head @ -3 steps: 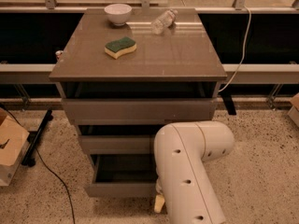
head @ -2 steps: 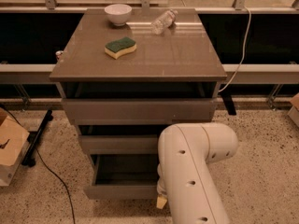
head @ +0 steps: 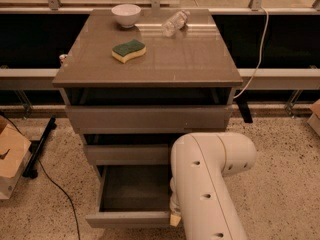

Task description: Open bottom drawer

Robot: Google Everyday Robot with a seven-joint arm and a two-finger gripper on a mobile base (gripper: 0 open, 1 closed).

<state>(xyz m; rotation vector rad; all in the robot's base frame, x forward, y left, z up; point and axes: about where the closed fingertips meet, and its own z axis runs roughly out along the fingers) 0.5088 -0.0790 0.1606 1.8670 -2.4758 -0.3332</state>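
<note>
the bottom drawer (head: 134, 189) is at the foot of the cabinet (head: 150, 83). it stands well forward of the cabinet's face, so we look straight down into its bare grey inside. its flat slab front is the part furthest out from the cabinet. nearly the whole drawer floor shows, so we judge the opening done or all but done.

the gripper (head: 175, 218) is at that slab front, a little right of its middle. only a small tan tip shows past the white arm (head: 210, 184), and we cannot tell how the jaws stand. we take it to be there because a front with no handle has to be drawn by its edge. the arm reaches down across the right side of the cabinet's lower half to get there.

higher on the cabinet, the middle drawer front (head: 127, 154) and the top drawer front (head: 147, 118) each stand slightly forward, with a dark gap above each.

on the counter (head: 190, 59) that tops the cabinet lie a sponge (head: 129, 50), a bowl (head: 125, 14) near the back edge, and a bottle (head: 176, 22) on its side. on the floor left of the cabinet are a cardboard box (head: 10, 159) and a black cable (head: 55, 189).
</note>
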